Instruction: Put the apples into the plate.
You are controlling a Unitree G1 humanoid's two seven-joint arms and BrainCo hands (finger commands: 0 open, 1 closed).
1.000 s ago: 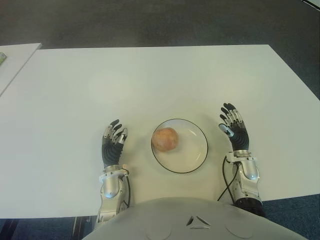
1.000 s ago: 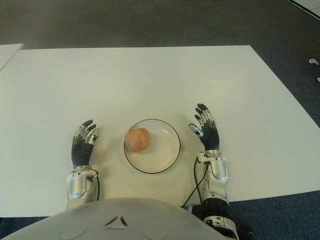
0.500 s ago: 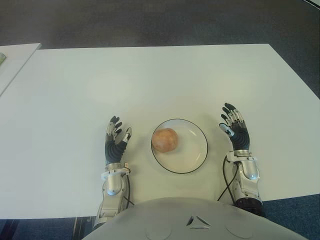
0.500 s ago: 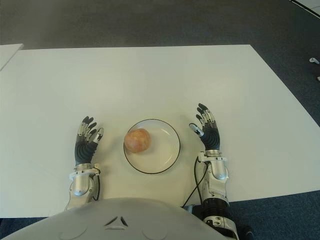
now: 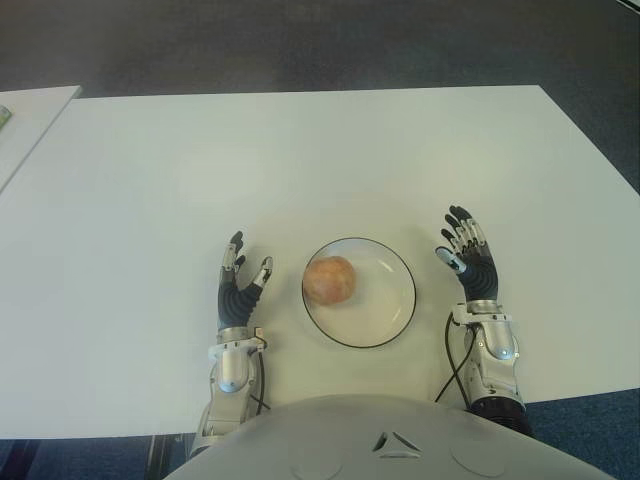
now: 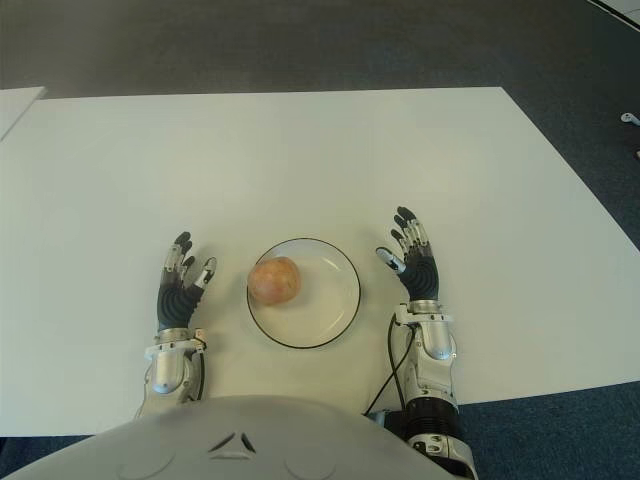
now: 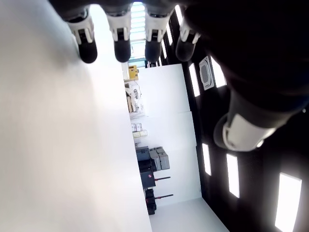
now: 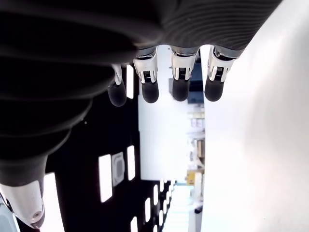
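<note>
Turning palm inward since earlier, left hand (image 5: 239,288) beside plate (image 5: 392,310).

The left hand (image 5: 237,288) is held edge-on near the table's near edge, fingers (image 7: 120,46) extended and empty, thumb apart. The right hand (image 5: 468,262) mirrors it further right, fingers (image 8: 179,87) straight, holding nothing. Both forearms run back toward the torso.

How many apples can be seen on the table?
1. The apple lies in the left part of the plate, between the two open hands. No other apple is in view.
</note>
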